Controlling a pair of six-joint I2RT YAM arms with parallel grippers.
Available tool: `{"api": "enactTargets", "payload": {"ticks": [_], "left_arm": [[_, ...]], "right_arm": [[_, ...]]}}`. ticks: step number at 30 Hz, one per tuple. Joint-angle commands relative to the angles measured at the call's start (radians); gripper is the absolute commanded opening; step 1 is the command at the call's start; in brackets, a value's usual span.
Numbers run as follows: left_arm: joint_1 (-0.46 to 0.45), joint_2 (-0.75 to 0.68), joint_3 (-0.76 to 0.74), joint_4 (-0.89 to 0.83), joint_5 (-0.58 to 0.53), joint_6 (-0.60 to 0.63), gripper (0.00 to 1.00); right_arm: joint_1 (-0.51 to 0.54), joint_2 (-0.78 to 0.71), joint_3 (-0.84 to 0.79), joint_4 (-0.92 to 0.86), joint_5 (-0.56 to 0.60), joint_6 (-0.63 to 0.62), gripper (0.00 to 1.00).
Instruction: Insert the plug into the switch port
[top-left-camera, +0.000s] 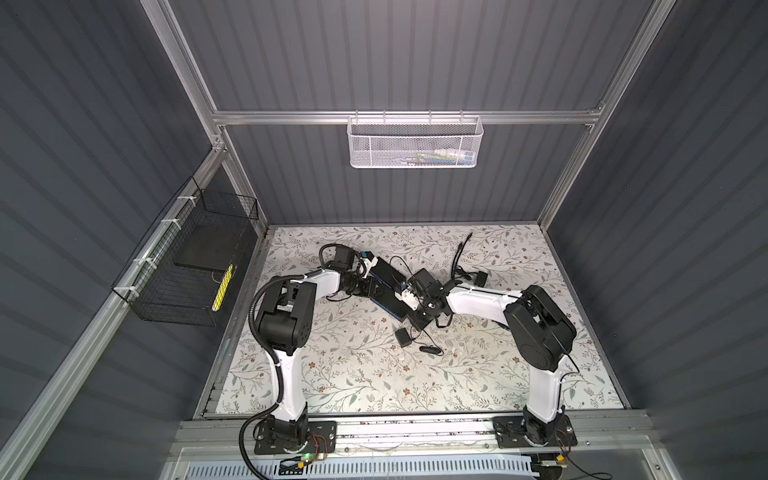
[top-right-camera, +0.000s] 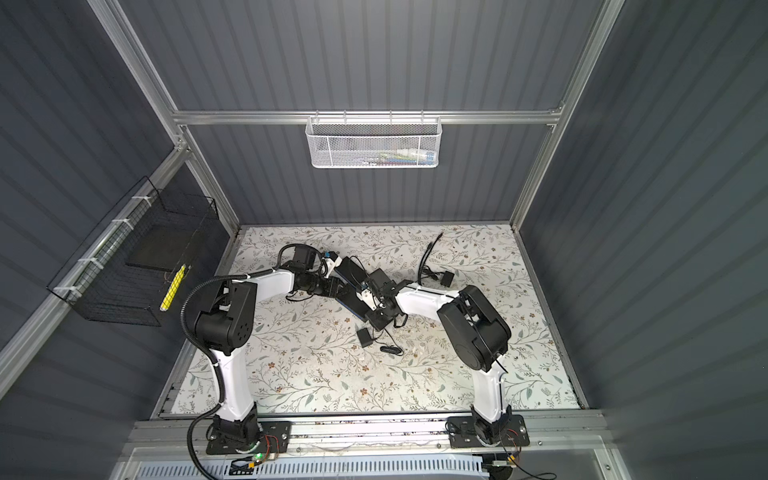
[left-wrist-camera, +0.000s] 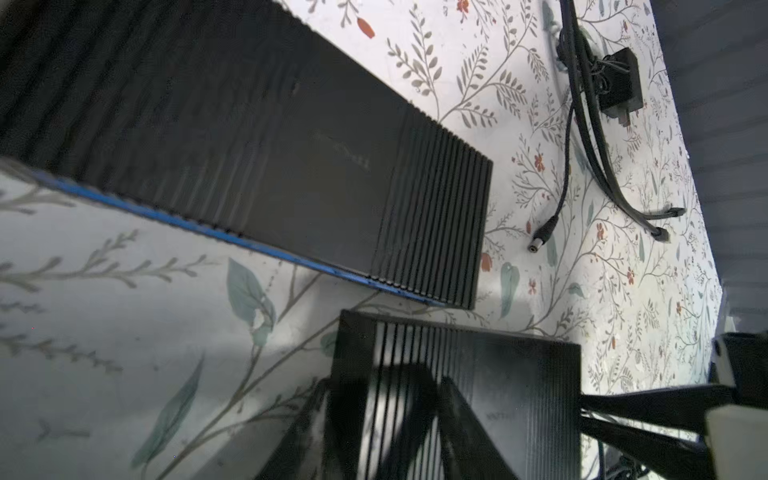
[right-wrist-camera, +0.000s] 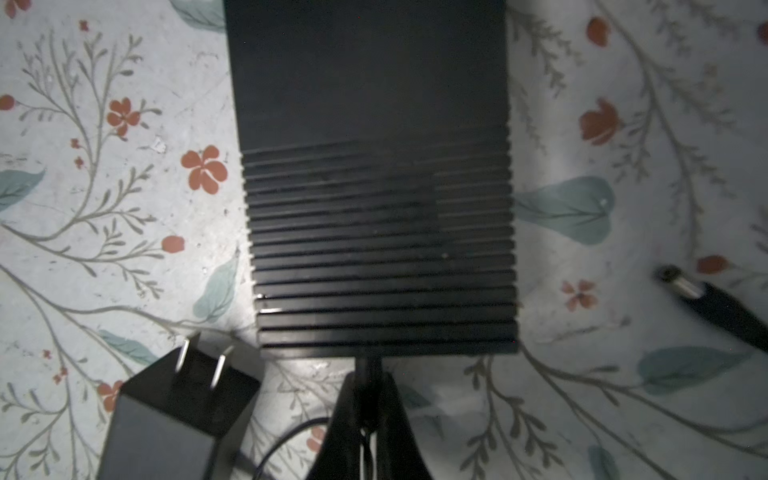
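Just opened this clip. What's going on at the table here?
The right gripper is shut on a cable's plug, holding it at the short end face of a black ribbed switch box lying flat on the floral table. The left gripper is at the box's opposite end; whether it clamps or only braces it is unclear. Whether the plug is fully seated cannot be told. A second black box with a blue edge, a wall adapter and a loose plug lie nearby.

Robot lab test cell. Aluminium extrusion frame (top-left-camera: 291, 117) with grey ribbed wall panels (top-left-camera: 395, 54) boxes in a bench (top-left-camera: 374, 382) with a floral cover. The left arm (top-left-camera: 286, 390) and right arm (top-left-camera: 544, 390) are bolted to a front rail (top-left-camera: 415, 428). A white mesh basket (top-left-camera: 415, 143) and a black wire basket (top-left-camera: 183, 291) hang on the frame.
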Motion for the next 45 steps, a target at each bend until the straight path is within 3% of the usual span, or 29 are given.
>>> {"api": "enactTargets", "payload": {"ticks": [1, 28, 45], "left_arm": [[-0.031, 0.044, 0.004, -0.059, 0.023, 0.026, 0.42], [-0.087, 0.089, 0.003, -0.014, 0.062, -0.012, 0.42], [-0.099, 0.050, -0.075, 0.042, 0.073, -0.045, 0.41]], "right_arm": [[0.006, 0.024, 0.045, 0.012, 0.010, -0.012, 0.00], [0.005, 0.084, 0.170, 0.091, 0.027, 0.009, 0.00], [-0.014, 0.073, 0.215, 0.039, 0.073, 0.087, 0.00]]}}
